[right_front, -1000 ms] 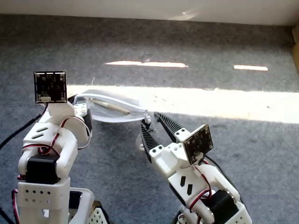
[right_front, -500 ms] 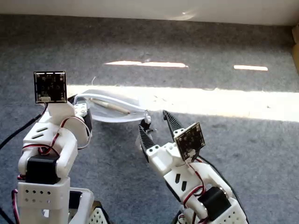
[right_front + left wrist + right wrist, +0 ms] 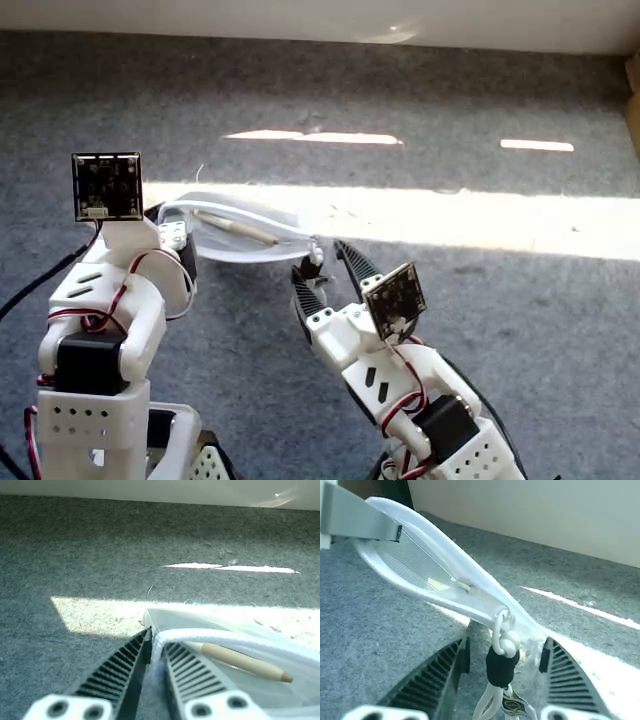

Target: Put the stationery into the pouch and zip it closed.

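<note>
On the left, the left gripper (image 3: 150, 636) is clamped on the end of the pouch (image 3: 250, 243), likely anchoring it against a zip pull. A pencil (image 3: 240, 661) lies inside. At the pouch's right end, the zipper pull (image 3: 501, 662) dangles between the spread jaws of the right gripper (image 3: 505, 649), not yet pinched. How far the zip is closed is hard to tell.

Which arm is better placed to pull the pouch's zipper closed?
The right arm. The right gripper stands open on both sides of the black zipper pull of the translucent white pouch, while the left gripper is shut on the pouch's other end.
</note>
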`<move>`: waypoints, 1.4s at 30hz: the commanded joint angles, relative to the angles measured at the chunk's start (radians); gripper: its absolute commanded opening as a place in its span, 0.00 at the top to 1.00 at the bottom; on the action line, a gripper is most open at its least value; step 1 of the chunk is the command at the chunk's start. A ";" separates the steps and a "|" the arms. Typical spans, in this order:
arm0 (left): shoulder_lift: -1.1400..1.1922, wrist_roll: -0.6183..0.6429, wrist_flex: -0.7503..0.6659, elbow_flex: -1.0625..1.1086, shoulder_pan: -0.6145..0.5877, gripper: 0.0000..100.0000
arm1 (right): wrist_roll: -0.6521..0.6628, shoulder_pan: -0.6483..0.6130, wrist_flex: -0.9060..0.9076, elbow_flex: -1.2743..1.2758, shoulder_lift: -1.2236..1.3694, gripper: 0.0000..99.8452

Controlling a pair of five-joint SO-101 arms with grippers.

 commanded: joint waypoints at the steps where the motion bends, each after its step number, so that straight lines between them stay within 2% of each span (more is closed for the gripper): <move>1: -0.005 0.008 -0.028 -0.015 -0.015 0.97 | -0.012 0.004 -0.053 -0.007 0.015 0.79; 6: -0.005 0.008 -0.029 -0.015 -0.015 0.97 | -0.086 0.008 -0.076 -0.104 0.226 0.79; 11: -0.005 0.008 -0.028 -0.015 -0.015 0.97 | -0.095 0.010 -0.076 -0.191 0.364 0.79; 19: -0.005 0.008 -0.029 -0.015 -0.015 0.97 | -0.094 0.010 -0.076 -0.182 0.317 0.79; 23: -0.005 0.006 -0.029 -0.015 -0.015 0.97 | -0.091 0.010 -0.081 -0.171 0.349 0.87; 28: -0.005 0.006 -0.029 -0.015 -0.015 0.97 | -0.091 0.010 -0.076 -0.171 0.355 0.89; 33: -0.005 0.006 -0.028 -0.015 -0.015 0.97 | -0.008 0.010 -0.076 -0.171 0.354 0.99; 35: -0.005 0.006 -0.028 -0.016 -0.015 0.97 | -0.002 0.010 -0.074 -0.170 0.354 1.00; 42: -0.005 0.006 -0.028 -0.018 -0.015 0.97 | 0.032 0.047 0.088 -0.209 0.263 1.00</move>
